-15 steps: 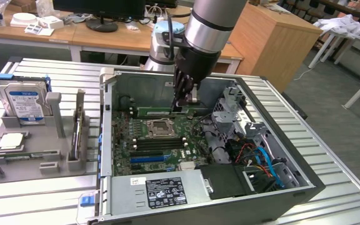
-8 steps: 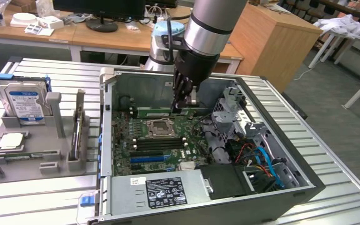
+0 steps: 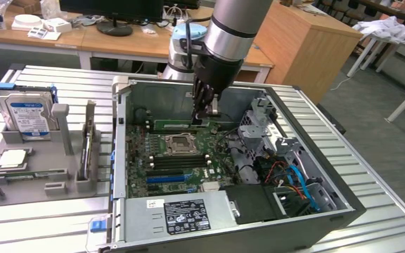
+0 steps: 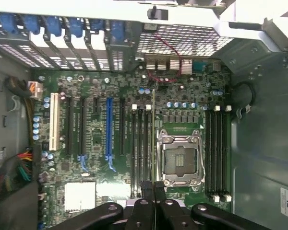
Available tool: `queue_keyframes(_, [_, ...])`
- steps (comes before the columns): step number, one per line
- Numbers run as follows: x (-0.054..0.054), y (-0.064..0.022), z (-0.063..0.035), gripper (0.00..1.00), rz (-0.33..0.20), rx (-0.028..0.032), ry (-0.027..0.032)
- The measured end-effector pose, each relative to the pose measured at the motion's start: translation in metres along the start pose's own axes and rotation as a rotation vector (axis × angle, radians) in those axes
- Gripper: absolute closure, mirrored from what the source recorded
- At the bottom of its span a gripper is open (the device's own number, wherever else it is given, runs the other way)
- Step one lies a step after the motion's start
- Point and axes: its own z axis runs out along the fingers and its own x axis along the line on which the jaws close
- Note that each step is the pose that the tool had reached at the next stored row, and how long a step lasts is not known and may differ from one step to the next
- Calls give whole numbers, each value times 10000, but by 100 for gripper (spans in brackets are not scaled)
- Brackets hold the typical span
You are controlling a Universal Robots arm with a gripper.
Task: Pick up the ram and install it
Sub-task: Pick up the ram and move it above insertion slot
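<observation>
My fingers are pressed together on the ram, which hangs edge-on over the slots, just beside the socket. I fear it is not exactly in line with a slot. If I push down like this, it can catch on the slot wall, tilt in the thin grip, or strike the socket.
</observation>
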Motion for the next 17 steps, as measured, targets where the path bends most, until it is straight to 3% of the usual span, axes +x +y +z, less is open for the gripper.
queue_keyframes(17, [-23, -36, 41, 88, 7, -10, 0])
